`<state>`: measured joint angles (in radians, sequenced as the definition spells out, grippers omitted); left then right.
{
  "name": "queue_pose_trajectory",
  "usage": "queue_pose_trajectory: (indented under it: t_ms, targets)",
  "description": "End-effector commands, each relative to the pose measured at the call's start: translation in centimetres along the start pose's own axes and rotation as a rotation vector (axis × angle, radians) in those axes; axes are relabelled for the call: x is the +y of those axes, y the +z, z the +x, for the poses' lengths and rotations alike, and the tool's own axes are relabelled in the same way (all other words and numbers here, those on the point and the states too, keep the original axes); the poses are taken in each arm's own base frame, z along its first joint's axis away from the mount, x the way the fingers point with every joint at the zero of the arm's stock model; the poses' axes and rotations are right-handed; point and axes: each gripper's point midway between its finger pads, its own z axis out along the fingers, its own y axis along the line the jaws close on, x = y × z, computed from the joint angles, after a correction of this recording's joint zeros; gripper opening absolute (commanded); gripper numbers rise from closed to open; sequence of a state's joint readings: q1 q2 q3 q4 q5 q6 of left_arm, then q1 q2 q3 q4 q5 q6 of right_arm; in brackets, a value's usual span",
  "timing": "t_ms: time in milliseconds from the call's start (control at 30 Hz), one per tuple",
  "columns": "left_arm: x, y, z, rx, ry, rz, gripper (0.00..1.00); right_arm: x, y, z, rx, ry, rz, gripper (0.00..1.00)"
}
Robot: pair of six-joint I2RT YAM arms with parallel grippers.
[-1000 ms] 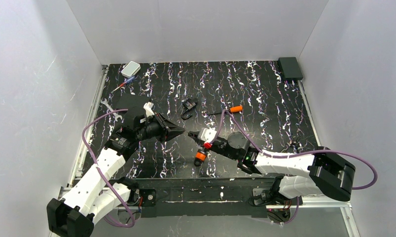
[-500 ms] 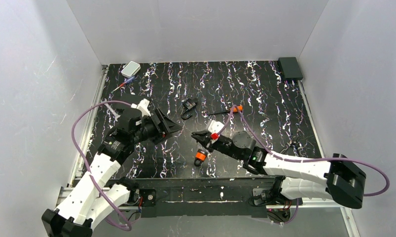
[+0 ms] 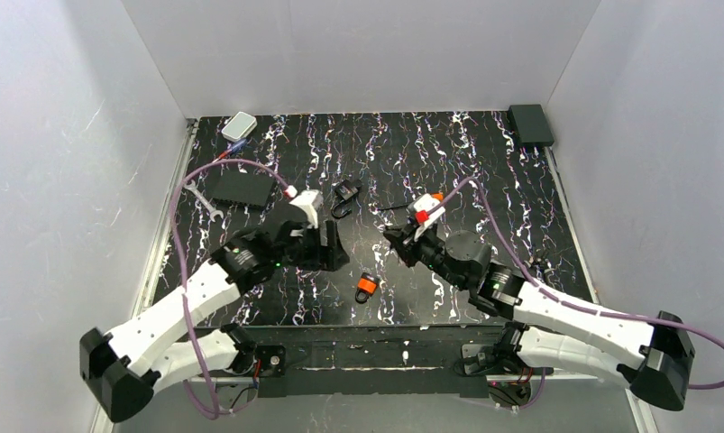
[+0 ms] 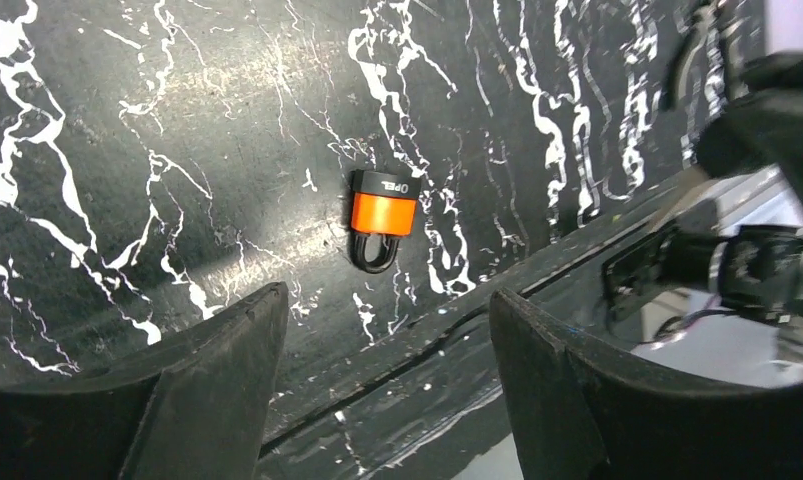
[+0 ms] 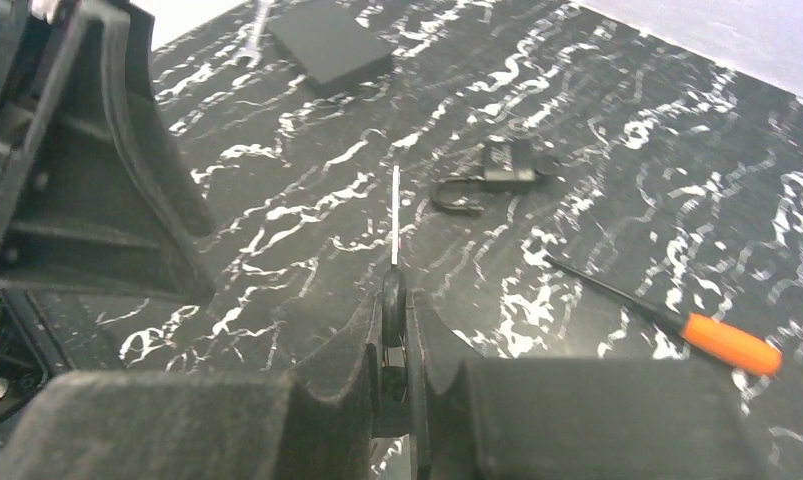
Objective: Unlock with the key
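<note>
The top camera looks down from above and behind both arms and takes in the whole table (image 3: pixel 484 162). The left wrist camera sits close, facing down between its fingers (image 4: pixel 207 380) at the orange padlock (image 4: pixel 382 215) just ahead. The right wrist camera looks low along the key (image 5: pixel 394 270), with the black padlock (image 5: pixel 492 172) and screwdriver (image 5: pixel 702 333) ahead. The top view shares all three.

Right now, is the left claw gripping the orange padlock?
No, the padlock lies on the table, and the left gripper hangs open over it with both fingers clear of it.
</note>
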<state>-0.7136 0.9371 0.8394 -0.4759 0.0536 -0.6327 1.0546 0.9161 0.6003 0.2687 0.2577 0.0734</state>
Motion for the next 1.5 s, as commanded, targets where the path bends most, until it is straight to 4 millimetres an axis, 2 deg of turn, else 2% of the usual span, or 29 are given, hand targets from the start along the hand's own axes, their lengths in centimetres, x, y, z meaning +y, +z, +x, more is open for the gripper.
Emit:
queue_pose_trajectory:
  t_ms: [0,167,233,400,533,733,867,1100,1167,1267,1400,1467]
  targets:
    - [0.2,1.6,-0.9,-0.024,0.17,-0.089,0.72,-3.0,-2.1,-1.8,-0.027,0.037,0.158,0.01]
    - [-2.3,4.3,0.8,0.039,0.35,0.007,0.72,-4.0,-4.0,-1.8,-0.043,0.052,0.196,0.01]
    - [-3.6,5.3,2.6,0.118,0.431,0.099,0.73,-4.3,-4.5,-1.8,-0.046,0.055,0.21,0.01]
    - [-2.6,8.7,5.2,0.25,0.467,0.06,0.74,-4.8,-5.4,-1.8,-0.075,0.06,0.225,0.01]
    - [-2.6,10.2,6.9,0.299,0.488,0.073,0.74,-4.9,-5.7,-1.5,-0.068,0.055,0.23,0.01]
    - [-0.7,12.3,8.9,0.367,0.475,0.001,0.7,-5.0,-5.9,-1.2,-0.069,0.06,0.233,0.01]
    - [-0.7,13.2,9.7,0.373,0.47,-0.014,0.68,-5.0,-5.9,-0.9,-0.065,0.062,0.232,0.01]
    - [0.1,14.4,9.8,0.333,0.53,-0.109,0.61,-4.9,-5.8,-0.6,-0.057,0.065,0.229,0.01]
    - [0.4,14.8,9.7,0.319,0.562,-0.142,0.52,-4.9,-5.8,-0.5,-0.055,0.065,0.228,0.01]
    - [0.9,15.3,10.0,0.321,0.624,-0.169,0.24,-4.9,-5.8,-0.4,-0.053,0.065,0.228,0.01]
    - [1.4,15.6,10.0,0.322,0.737,-0.203,0.03,-4.9,-5.9,-0.3,-0.051,0.064,0.229,0.01]
    - [1.1,15.3,9.6,0.295,0.814,-0.193,0.0,-5.1,-6.0,-0.4,-0.053,0.062,0.237,0.01]
